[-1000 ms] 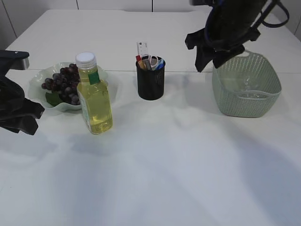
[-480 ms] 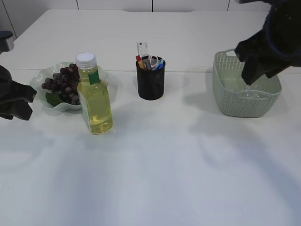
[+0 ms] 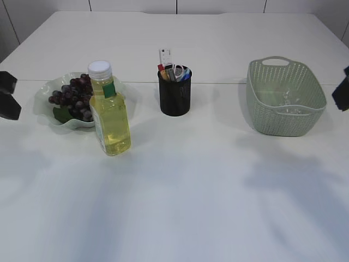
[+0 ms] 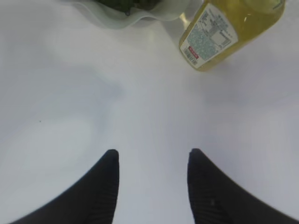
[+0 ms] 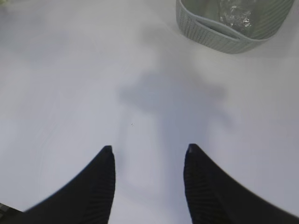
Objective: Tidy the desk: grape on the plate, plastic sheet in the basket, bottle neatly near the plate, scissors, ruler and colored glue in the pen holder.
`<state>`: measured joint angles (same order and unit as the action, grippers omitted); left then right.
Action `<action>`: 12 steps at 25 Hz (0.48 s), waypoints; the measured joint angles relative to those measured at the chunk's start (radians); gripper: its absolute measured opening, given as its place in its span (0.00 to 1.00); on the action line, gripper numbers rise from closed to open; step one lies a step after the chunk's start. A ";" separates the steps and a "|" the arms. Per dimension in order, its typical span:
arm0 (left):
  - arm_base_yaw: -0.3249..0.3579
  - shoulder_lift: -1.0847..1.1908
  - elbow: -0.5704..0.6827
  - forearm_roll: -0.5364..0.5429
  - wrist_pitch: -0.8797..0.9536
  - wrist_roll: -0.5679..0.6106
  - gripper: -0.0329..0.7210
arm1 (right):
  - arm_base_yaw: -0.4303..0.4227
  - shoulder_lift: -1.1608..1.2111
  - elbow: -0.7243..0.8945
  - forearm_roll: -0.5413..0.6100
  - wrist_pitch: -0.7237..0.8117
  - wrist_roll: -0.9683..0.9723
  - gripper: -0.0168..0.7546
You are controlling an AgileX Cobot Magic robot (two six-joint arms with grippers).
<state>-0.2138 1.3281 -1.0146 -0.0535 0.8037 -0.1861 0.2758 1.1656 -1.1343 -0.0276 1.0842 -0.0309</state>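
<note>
Black left gripper [image 4: 152, 161] and right gripper [image 5: 147, 156] hover at frame edges, jaws apart, empty; yellow plastic bottle [image 3: 109, 112] stands upright.

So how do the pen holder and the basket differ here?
The pen holder is black, narrow and tall; the basket is pale green, wide and low. The pen holder is packed with upright tools; the basket holds only a crumpled clear sheet. Both stand upright on the table, apart from the grippers.
</note>
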 joint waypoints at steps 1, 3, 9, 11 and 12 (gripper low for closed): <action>0.000 -0.023 0.000 0.000 0.006 -0.002 0.52 | 0.000 -0.035 0.015 0.000 -0.004 0.004 0.52; 0.000 -0.067 0.000 0.000 0.030 -0.005 0.52 | 0.000 -0.098 0.050 -0.001 -0.006 0.016 0.52; 0.000 -0.213 0.000 0.022 0.101 -0.007 0.52 | 0.000 -0.263 0.151 -0.035 -0.006 0.067 0.52; 0.000 -0.265 0.000 0.054 0.125 -0.008 0.52 | 0.000 -0.317 0.190 -0.048 0.005 0.098 0.52; 0.000 -0.294 0.000 0.071 0.132 -0.008 0.52 | 0.000 -0.354 0.208 -0.050 0.007 0.105 0.52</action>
<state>-0.2138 1.0336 -1.0146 0.0171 0.9362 -0.1945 0.2758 0.8116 -0.9264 -0.0775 1.0916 0.0745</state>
